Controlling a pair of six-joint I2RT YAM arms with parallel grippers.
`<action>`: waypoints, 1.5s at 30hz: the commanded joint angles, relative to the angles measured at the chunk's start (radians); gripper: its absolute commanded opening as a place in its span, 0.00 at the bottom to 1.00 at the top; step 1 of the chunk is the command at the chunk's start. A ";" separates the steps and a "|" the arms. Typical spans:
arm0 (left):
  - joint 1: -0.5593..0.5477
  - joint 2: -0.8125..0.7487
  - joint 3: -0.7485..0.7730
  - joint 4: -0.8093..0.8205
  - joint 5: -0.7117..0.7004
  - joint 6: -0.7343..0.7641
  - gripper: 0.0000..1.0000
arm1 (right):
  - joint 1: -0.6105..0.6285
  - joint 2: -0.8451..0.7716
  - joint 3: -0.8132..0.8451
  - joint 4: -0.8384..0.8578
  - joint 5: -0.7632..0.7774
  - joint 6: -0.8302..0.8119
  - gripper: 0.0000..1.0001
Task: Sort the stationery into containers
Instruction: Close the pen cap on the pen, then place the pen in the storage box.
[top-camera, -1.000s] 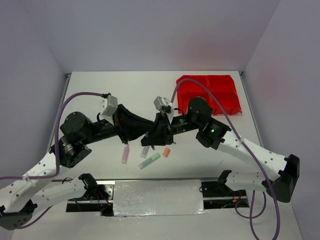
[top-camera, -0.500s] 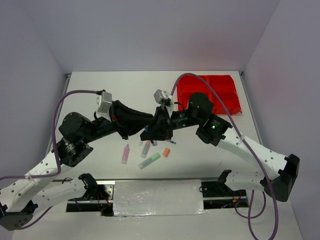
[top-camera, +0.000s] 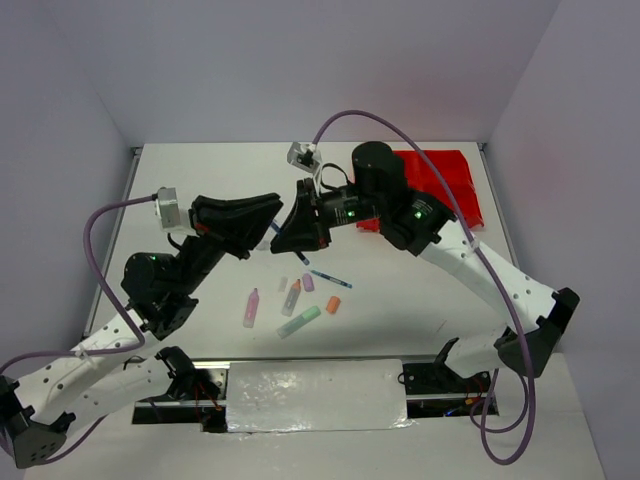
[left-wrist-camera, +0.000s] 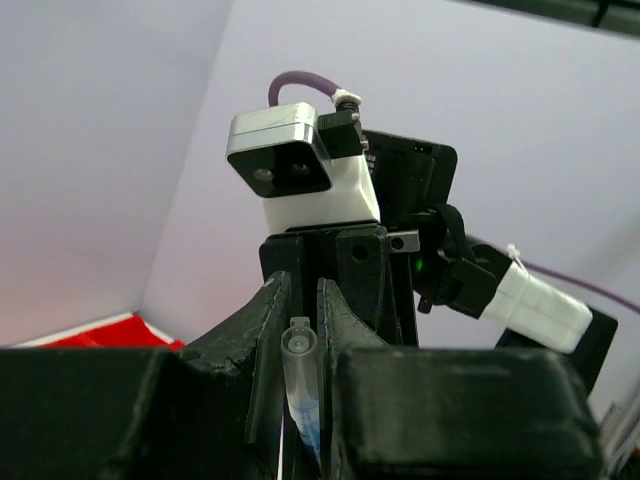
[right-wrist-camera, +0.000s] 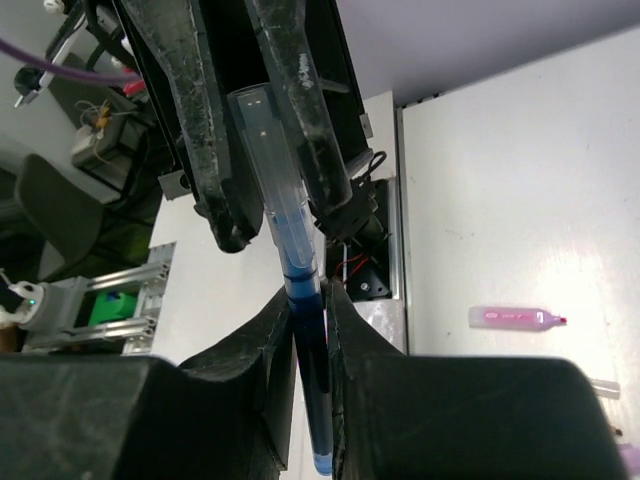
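One blue pen (right-wrist-camera: 303, 318) with a clear cap (left-wrist-camera: 299, 372) hangs above the table between both arms. My left gripper (left-wrist-camera: 298, 292) is shut on the cap end. My right gripper (right-wrist-camera: 308, 298) is shut on the dark blue barrel. In the top view the two grippers meet nose to nose, left gripper (top-camera: 268, 216) and right gripper (top-camera: 287, 236). The red containers (top-camera: 448, 188) sit at the far right, partly hidden by the right arm. On the table near the front lie a pink highlighter (top-camera: 250, 307), a green highlighter (top-camera: 298, 321) and an orange-tipped highlighter (top-camera: 291, 297).
A thin dark pen (top-camera: 328, 277), a small purple piece (top-camera: 308, 283) and an orange piece (top-camera: 332, 305) lie among the highlighters. The pink highlighter (right-wrist-camera: 515, 318) also shows in the right wrist view. A metal plate (top-camera: 315, 393) borders the table's near edge.
Both grippers have risen from the table and moved toward the far side with the pen between them. The left gripper has shut on the cap end.
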 joint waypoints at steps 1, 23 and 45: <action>-0.061 0.072 -0.196 -0.386 0.352 -0.014 0.00 | -0.067 0.005 0.267 0.471 0.235 0.136 0.00; -0.060 0.163 0.756 -1.080 -0.800 0.057 0.99 | -0.228 -0.057 -0.705 0.670 0.144 0.074 0.00; -0.060 -0.131 0.298 -1.406 -0.627 0.024 0.99 | -0.902 0.120 -0.437 0.127 1.156 0.662 0.00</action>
